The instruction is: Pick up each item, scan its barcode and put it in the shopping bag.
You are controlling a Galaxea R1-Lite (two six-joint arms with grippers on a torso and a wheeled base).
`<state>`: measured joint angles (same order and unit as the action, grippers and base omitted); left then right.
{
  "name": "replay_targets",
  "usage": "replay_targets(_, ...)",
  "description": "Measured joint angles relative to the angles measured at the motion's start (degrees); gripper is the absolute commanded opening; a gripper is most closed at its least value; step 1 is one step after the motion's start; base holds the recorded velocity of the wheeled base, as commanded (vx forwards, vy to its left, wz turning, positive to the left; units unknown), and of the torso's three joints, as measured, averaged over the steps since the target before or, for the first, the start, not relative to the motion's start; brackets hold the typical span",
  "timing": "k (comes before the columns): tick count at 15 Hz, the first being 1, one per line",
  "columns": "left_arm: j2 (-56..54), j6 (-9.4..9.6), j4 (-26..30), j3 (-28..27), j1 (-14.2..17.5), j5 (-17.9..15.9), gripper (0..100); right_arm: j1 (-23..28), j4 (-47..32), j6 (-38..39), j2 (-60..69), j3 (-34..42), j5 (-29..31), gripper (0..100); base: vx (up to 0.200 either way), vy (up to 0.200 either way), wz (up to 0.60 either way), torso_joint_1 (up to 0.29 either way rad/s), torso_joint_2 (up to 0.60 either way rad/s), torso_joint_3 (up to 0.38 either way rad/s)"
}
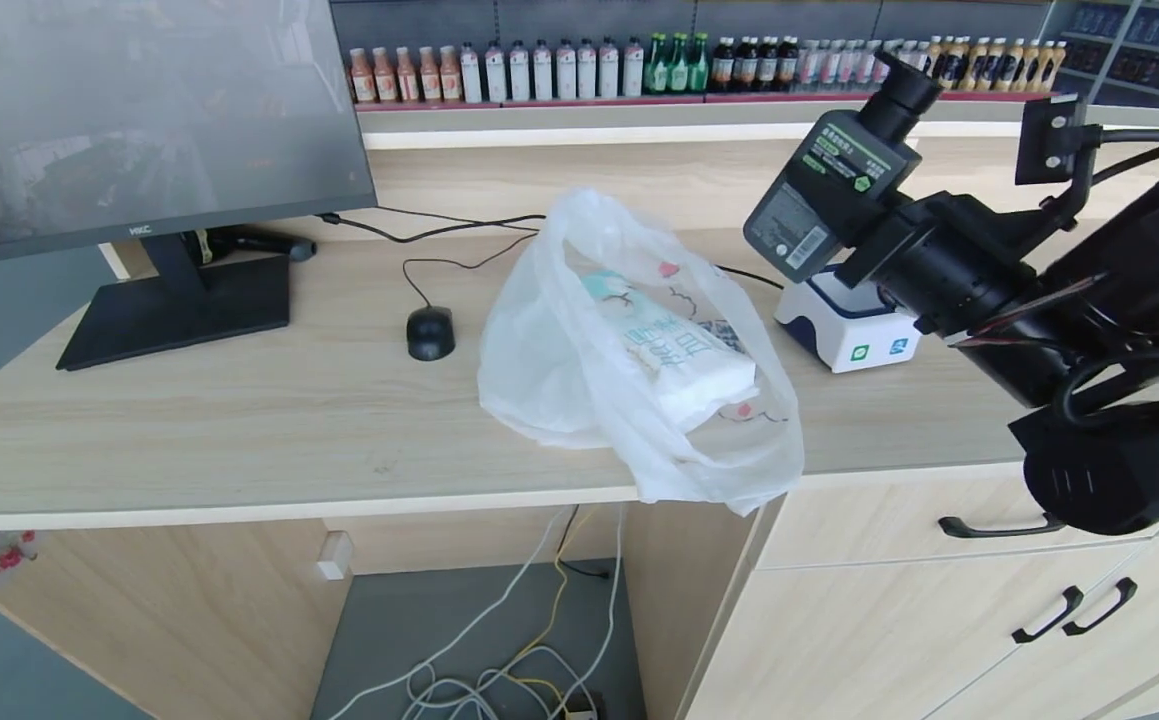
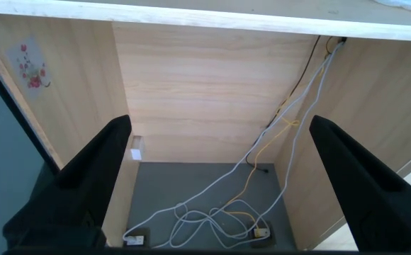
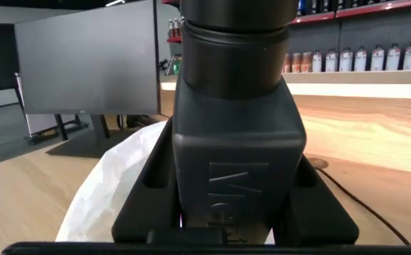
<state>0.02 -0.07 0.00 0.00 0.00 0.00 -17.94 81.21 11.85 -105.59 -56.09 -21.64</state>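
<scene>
Jaws: right jaws clamped on the bottle (image 1: 829,195), one on either side of its body; left jaws spread wide, nothing between them.

Head view, bottle: dark grey, flat-sided, black cap (image 1: 907,92). Held in the air at upper right of the frame, above the scanner (image 1: 844,335).
Head view, axis: long axis tilted, with the cap toward upper right and the base toward lower left. The label face is turned to the camera, and the barcode (image 1: 807,247) sits at its lower end, nearest the scanner.
Head view, shopping bag (image 1: 559,340): thin white plastic, slumped at frame centre on the desk (image 1: 239,420), mouth toward the right. A tissue pack (image 1: 684,360) lies inside.
Head view, other: monitor (image 1: 129,110) upper left, mouse (image 1: 430,332) left of the bag.

Left wrist view, fingers (image 2: 92,177): well apart, below the desk edge, with cables (image 2: 220,212) on the floor beyond.

Right wrist view, grip: the bottle stands between the jaws, cap end at the top of the view. The bag and monitor lie beyond it.

Handling (judgement): rigid plastic, likely some weight if full, and the smooth sides could slip. Best held across the narrow sides at mid-body, leaving the label face bare and the cap alone. The bag is limp and will give if pushed.
</scene>
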Motion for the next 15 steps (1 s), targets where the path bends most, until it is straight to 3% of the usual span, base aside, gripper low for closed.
replay_targets(3, 0.0, 0.0, 0.0, 0.0, -0.02, 0.0, 100, -1.15, -7.51, 0.93, -3.06, -10.51, -1.21, 0, 0.0, 0.0, 0.0, 0.0, 0.0, 0.0)
replay_targets(9, 0.0, 0.0, 0.0, 0.0, 0.0, 0.0, 100, -3.47, -30.72, 0.71, -8.05, -28.0, -1.23, 0, 0.0, 0.0, 0.0, 0.0, 0.0, 0.0)
replay_targets(12, 0.0, 0.0, 0.0, 0.0, -0.02, 0.0, 100, -5.62, -32.68, -3.95, -9.79, -28.61, -0.45, 0, 0.0, 0.0, 0.0, 0.0, 0.0, 0.0)
replay_targets(15, 0.0, 0.0, 0.0, 0.0, 0.0, 0.0, 100, -4.43, -32.5, -7.25, -12.15, -28.39, -0.28, 0, 0.0, 0.0, 0.0, 0.0, 0.0, 0.0)
